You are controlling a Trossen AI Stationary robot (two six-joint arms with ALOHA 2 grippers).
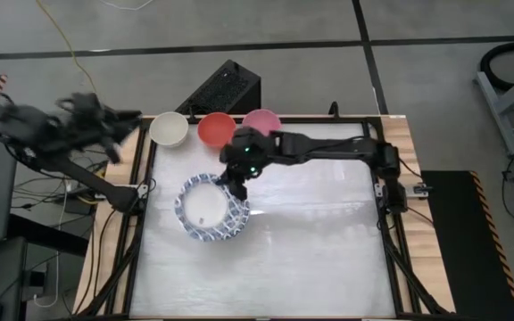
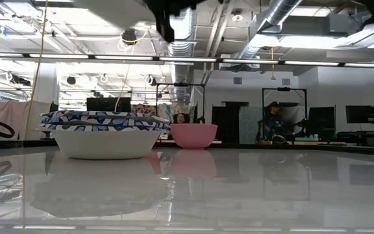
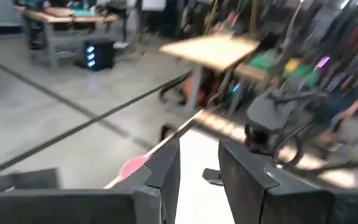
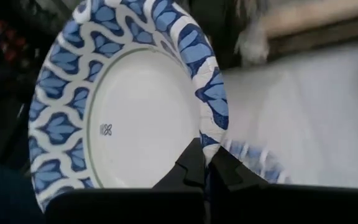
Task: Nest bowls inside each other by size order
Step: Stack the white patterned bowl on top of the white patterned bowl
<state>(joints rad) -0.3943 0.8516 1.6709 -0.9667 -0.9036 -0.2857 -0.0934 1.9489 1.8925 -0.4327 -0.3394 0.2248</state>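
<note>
My right gripper (image 1: 236,183) is shut on a wide blue-and-white patterned bowl (image 4: 129,118) with a white centre. It holds this bowl tilted over the stack of like bowls (image 2: 102,133) at the table's left middle; another patterned rim (image 4: 253,155) shows below. A cream-white bowl (image 1: 169,129), a red bowl (image 1: 216,129) and a pink bowl (image 1: 261,120) stand in a row on their bases at the far edge. My left gripper (image 3: 199,168) is open and holds nothing. It is raised off the table's left side, near the far left corner (image 1: 123,116). My right gripper pinches the patterned rim (image 4: 209,134) of the top blue-and-white bowl between its two shut fingers. The fingers come slanting down from the table's right and far side. The bowl is tilted, with its white centre facing the wrist camera, and it hangs over the stack.
A black box (image 1: 226,85) stands on the floor just beyond the far edge. The right half of the white tabletop (image 1: 319,232) is free room. People sit at desks in the room behind (image 2: 274,120).
</note>
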